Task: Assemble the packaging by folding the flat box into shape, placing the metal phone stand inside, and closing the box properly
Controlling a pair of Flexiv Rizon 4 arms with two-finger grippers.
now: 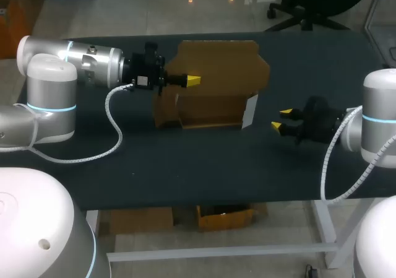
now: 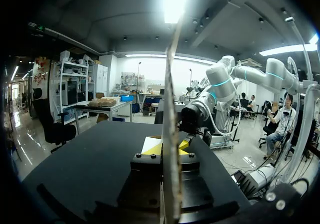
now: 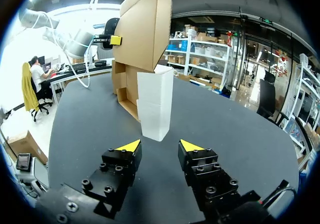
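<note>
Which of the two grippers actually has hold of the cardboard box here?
The left gripper: it pinches the raised flap of the cardboard box. The right gripper is open, apart from the box, pointing at its white end.

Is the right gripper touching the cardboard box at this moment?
Apart. The right wrist view shows bare table between the right gripper and the cardboard box.

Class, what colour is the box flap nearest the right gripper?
White; this flap of the box shows best in the right wrist view.
</note>
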